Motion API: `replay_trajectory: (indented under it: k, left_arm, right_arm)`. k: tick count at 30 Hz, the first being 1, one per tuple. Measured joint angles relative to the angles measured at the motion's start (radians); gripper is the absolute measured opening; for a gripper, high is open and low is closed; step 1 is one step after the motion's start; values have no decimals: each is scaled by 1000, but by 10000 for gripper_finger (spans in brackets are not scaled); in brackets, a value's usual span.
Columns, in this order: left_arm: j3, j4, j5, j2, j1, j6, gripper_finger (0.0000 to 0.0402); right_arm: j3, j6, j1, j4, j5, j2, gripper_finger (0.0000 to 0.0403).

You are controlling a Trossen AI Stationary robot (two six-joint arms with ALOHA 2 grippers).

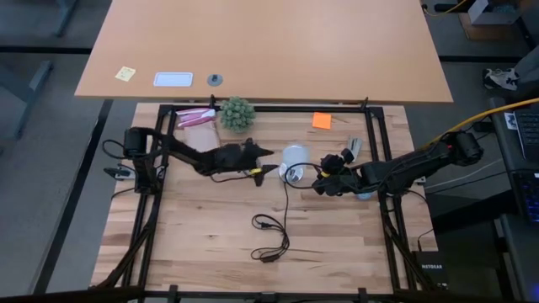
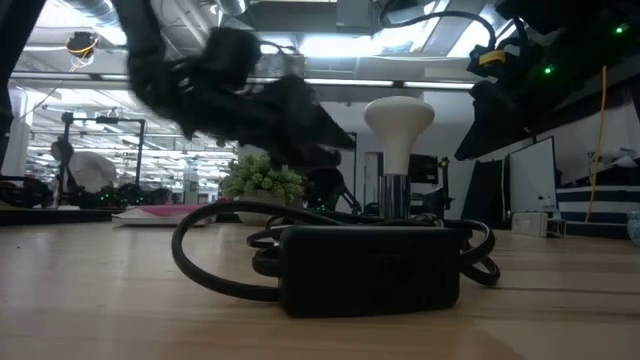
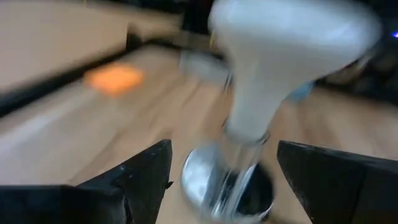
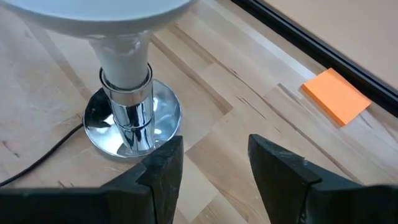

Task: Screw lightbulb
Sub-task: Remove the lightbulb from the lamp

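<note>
On the left of the pale wooden plank table (image 1: 202, 236), the left gripper (image 1: 268, 161) reaches rightward with its two dark fingers (image 3: 134, 177) spread apart, holding nothing. Just behind its arm stand one small green spiky plant (image 1: 237, 113) and one flat pink packet (image 1: 195, 117), touching or nearly touching each other.

Just ahead of the left gripper's tips stands the one white frosted lightbulb (image 2: 398, 125). Its long axis is upright: the round dome points straight up and the narrow neck (image 4: 126, 59) points down, seated in a shiny chrome collar (image 4: 130, 118) that rises from one round silvery socket disc (image 4: 163, 115) lying flat on the wood. In the left wrist view the bulb sits between that gripper's spread fingers but farther forward, not touched by them.

One black cord (image 1: 285, 198) runs from the disc toward the table's near edge, where it lies in loose loops with one black box-shaped switch (image 2: 370, 265) on it, well apart from both grippers.

To the bulb's right, the right gripper (image 1: 321, 182) points leftward at it, close beside the socket. Its two dark fingers (image 4: 161, 171) stand apart with bare wood between them, gripping nothing; the socket disc lies just beyond their tips. One orange square notepad (image 1: 322, 120) lies behind this gripper, well apart, and one small light-blue object (image 1: 364, 195) shows partly under the right arm.
</note>
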Motion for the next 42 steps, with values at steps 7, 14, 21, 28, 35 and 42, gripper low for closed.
replay_trajectory:
  k: [7, 14, 21, 28, 35, 42]
  left_arm:
    - [-131, 486, -2, 99, -10, -15, 280]
    - [-126, 473, -4, 101, -13, -241, 280]
    - [-47, 438, -6, 101, -12, -346, 280]
    - [37, 202, -2, 101, -15, -369, 280]
    - [84, 81, 46, 101, -53, -67, 280]
    - [158, 86, 45, 169, -62, 27, 280]
  right_arm:
    - [0, 0, 0, 11, 0, 0, 188]
    - [0, 9, 0, 76, 6, 0, 188]
    - [0, 9, -8, 91, 70, 0, 188]
    - [0, 10, -7, 91, 30, 0, 188]
    - [0, -3, -7, 92, 29, 0, 188]
    - [0, -4, -7, 90, 28, 0, 188]
